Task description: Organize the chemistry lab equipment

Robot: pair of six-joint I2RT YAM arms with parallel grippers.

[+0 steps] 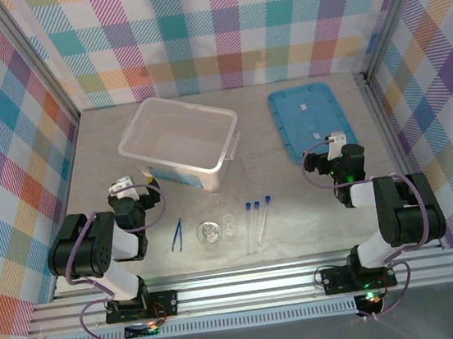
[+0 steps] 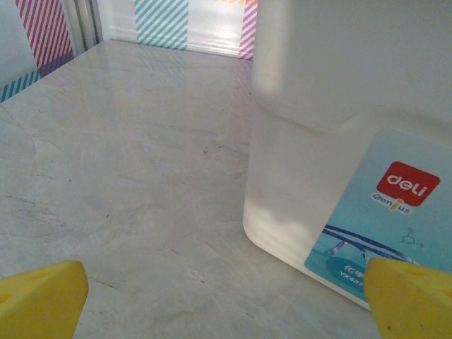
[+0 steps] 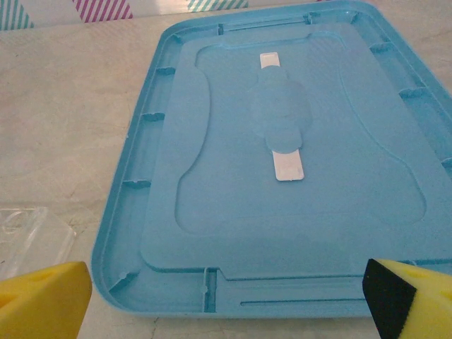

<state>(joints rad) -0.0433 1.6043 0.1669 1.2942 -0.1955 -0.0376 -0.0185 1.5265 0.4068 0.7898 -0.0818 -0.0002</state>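
Equipment, top view: tweezers [image 1: 177,234], glass dish [image 1: 210,233], tiny cup [image 1: 230,223] and capped tubes [image 1: 256,220] lie loose at near centre, outside the box [image 1: 180,142].

Left wrist: left gripper [image 2: 226,300] gapes empty, just beside the box wall.

Right wrist: right gripper [image 3: 226,296] gapes empty at the near edge of the lid [image 3: 282,176].

Judged step: first pick, not yet begun. It calls for one arm to swing inward.

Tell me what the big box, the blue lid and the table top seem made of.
Big box: probably plastic, milky and translucent; light passes through its wall. Blue lid: moulded plastic, matt, with ribs along its rim. Table top: veined, marble-like, faintly glossy; stone or laminate, I cannot tell.
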